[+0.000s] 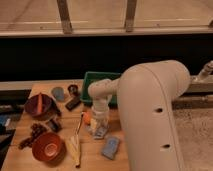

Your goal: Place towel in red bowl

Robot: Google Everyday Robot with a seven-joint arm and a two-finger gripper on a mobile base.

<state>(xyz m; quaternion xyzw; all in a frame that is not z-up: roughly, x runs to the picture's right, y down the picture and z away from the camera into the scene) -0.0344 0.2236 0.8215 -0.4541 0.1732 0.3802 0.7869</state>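
The red bowl (47, 146) stands empty at the table's front left. A light cloth with a bluish end, apparently the towel (101, 131), lies on the table's middle, right of an orange object (86, 117). My gripper (98, 121) hangs straight down from the arm's white wrist (100, 92), right over the towel and touching or nearly touching it. The gripper is well to the right of the red bowl. The arm's large white body fills the right of the view.
A dark red bowl (39, 104) with a utensil stands at the left. A green tray (95, 80) is at the back. A blue sponge (110, 147), a yellow-handled tool (75, 145), a grey cup (58, 93), dark blocks (73, 102) and grapes (34, 132) lie around.
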